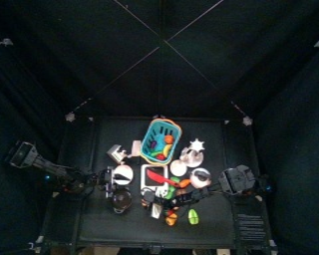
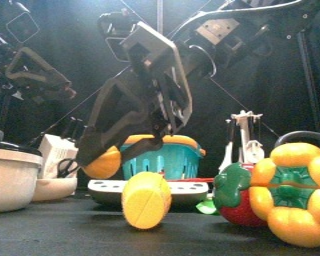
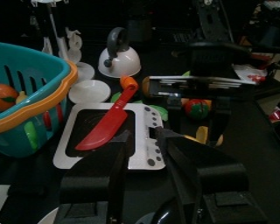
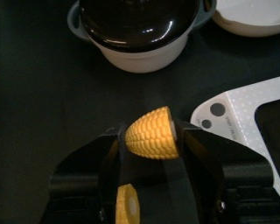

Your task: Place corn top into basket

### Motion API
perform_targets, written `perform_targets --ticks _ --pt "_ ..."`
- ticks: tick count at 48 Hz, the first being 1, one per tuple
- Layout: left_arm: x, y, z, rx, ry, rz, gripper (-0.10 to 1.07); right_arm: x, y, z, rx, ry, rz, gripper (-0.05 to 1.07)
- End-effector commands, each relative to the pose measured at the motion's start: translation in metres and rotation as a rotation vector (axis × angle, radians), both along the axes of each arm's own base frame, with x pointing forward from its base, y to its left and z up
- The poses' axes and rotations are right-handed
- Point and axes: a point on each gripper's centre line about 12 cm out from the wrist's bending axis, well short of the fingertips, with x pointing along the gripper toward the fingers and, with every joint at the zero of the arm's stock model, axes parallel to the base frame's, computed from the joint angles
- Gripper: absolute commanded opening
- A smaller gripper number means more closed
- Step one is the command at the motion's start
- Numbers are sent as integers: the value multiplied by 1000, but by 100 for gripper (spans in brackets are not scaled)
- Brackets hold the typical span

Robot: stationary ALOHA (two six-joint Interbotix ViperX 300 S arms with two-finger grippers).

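Observation:
The corn top [image 4: 150, 133], a yellow rounded cone, is clamped between the jaws of my right gripper [image 4: 152, 144], held above the table near a white pot [image 4: 140, 31]. In the front view the right gripper [image 2: 112, 158] holds the corn top [image 2: 103, 162] in front of and left of the teal basket [image 2: 166, 156]. A second corn piece [image 2: 147, 198] lies on the table below. The basket with its orange rim stands at the table's back middle in the top view [image 1: 162, 139]. My left gripper [image 3: 154, 188] is open and empty, facing the toy cooktop [image 3: 145, 144].
A red knife [image 3: 108, 127] lies on the white toy cooktop. A white kettle [image 3: 119, 59] and a white bowl [image 3: 90, 90] stand beside the basket [image 3: 25, 87]. A yellow bell pepper [image 2: 296, 190] and a strawberry [image 2: 236, 198] sit at the front right.

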Motion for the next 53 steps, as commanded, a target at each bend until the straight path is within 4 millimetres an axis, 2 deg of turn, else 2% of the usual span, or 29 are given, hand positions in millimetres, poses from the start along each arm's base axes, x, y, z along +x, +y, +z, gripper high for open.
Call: perform_targets --ticks 1,7,14,20,27,35,41,47,53 --pt "2 -1 4 -3 -12 0 72 1 -1 33 13 -68 -5 71" --pt "2 -1 3 -2 -4 -4 72 0 -5 52 -1 -106 -14 71" --pt "3 -1 4 -3 -9 -6 72 -5 -17 87 -42 -180 -42 71" --pt "3 -2 4 -3 -7 -6 72 -10 -52 115 -93 -231 -146 71" --pt "4 -2 5 0 -12 -7 72 -22 -114 130 -147 -246 -311 71" --pt "4 -3 6 3 -14 -16 72 -33 -181 124 -166 -219 -468 71" --pt "4 -4 6 3 -17 -17 72 -38 -224 106 -175 -169 -564 72" --pt "5 -4 7 2 -19 -18 72 -44 -258 86 -158 -120 -654 72" --pt "5 -4 7 3 -17 -18 72 -45 -277 65 -117 -81 -682 73"
